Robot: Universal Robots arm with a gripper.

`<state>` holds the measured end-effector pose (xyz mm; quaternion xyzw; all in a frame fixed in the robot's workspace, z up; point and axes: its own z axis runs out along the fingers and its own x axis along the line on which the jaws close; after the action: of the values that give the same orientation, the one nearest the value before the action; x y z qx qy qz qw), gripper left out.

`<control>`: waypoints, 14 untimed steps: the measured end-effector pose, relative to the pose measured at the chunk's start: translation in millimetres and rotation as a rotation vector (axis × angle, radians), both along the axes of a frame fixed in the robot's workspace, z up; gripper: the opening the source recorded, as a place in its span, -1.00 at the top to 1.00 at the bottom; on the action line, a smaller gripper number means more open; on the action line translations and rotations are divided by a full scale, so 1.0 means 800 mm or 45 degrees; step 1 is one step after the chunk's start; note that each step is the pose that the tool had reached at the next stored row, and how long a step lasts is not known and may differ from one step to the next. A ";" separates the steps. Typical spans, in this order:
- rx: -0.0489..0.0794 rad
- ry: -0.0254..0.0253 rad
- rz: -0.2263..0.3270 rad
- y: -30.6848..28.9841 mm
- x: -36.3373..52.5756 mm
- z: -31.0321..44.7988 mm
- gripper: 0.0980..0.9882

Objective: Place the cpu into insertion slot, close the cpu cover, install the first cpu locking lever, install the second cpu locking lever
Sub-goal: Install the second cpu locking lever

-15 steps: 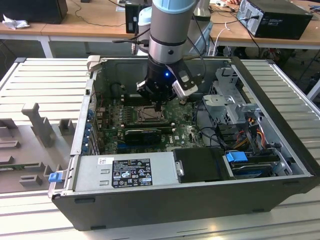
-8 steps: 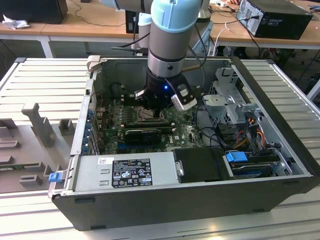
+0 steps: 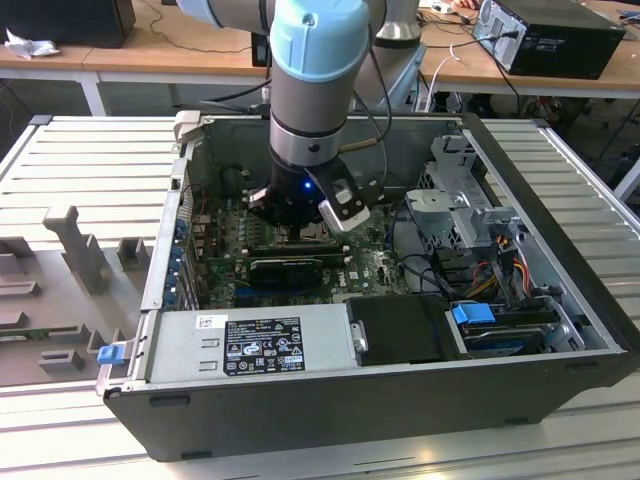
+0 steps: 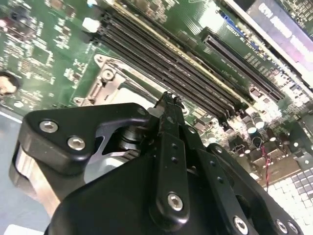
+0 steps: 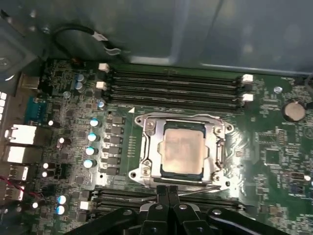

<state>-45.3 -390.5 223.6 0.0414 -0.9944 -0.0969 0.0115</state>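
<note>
This was a robotics or electronics lab. An opened computer case [image 3: 380, 330] lay on a slatted metal desk [image 3: 90, 160] under a robot arm [image 3: 310, 90], grey moulded fixtures [image 3: 80, 255] sat at the exterior view's left, and far wooden benches [image 3: 150, 55] carried cables and a black box [image 3: 550, 35].

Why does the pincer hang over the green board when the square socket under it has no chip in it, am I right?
Not quite: the insertion slot is not empty. In the first wrist view the cpu already lies flat inside it, with the cpu cover framing it. The rest holds: the pincer does hang over the green board, at the socket's edge.
</note>
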 end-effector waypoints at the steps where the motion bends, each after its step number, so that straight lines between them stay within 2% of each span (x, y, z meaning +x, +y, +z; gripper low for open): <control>1: 0.000 0.0000 0.002 -0.0001 -0.001 -0.0036 0.98; 3: 0.001 0.0001 0.004 -0.0001 -0.004 -0.0093 0.98; 4: 0.005 0.0002 0.005 -0.0003 -0.006 -0.0133 0.98; 6: 0.019 0.0001 0.007 -0.0035 -0.010 -0.0155 0.98; 8: 0.036 0.0000 0.007 -0.0076 -0.015 -0.0168 0.98; 11: 0.079 -0.0001 0.008 -0.0119 -0.024 -0.0182 0.98; 14: 0.100 -0.0002 0.009 -0.0123 -0.030 -0.0195 0.98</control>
<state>-69.3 -400.4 208.0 0.0452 -0.9896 -0.1359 0.0101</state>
